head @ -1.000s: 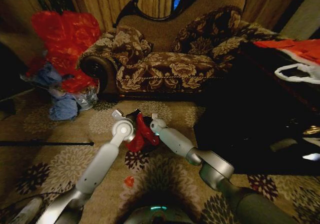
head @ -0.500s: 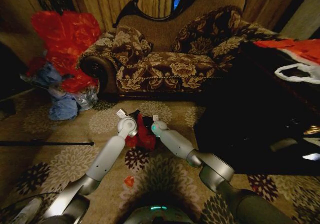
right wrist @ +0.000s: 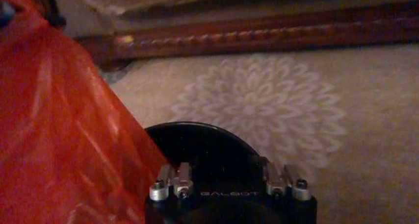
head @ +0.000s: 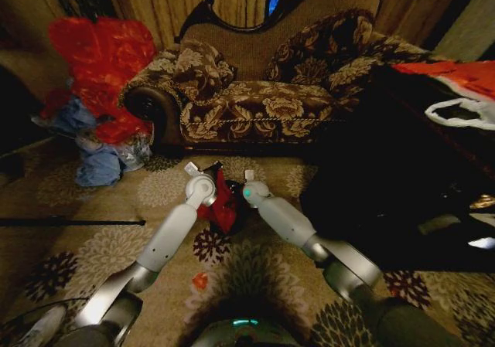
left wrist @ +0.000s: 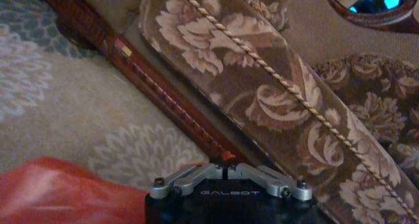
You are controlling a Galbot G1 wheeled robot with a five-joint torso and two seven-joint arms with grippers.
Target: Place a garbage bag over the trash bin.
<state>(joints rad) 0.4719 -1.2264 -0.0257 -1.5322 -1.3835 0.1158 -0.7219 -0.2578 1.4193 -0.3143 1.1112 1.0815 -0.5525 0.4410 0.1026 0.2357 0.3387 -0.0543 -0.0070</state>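
On carpet, both grippers at garbage bag [head: 224, 200], trash bin [right wrist: 199, 145]

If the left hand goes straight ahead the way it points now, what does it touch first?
Probably the sofa: the left hand, shut on a bit of the garbage bag, points at its wooden base rail, though depth is unclear.

The one word that can be read is the brand name GALBOT, in pale capital letters on a black gripper body. It stands on the left gripper [left wrist: 226, 171], on the dark housing just under the two metal fingers, with the sofa [left wrist: 275, 96] rising right behind it. The same word stands on the right gripper [right wrist: 226, 177], again on the black housing below the fingers, just before the trash bin [right wrist: 203, 145].
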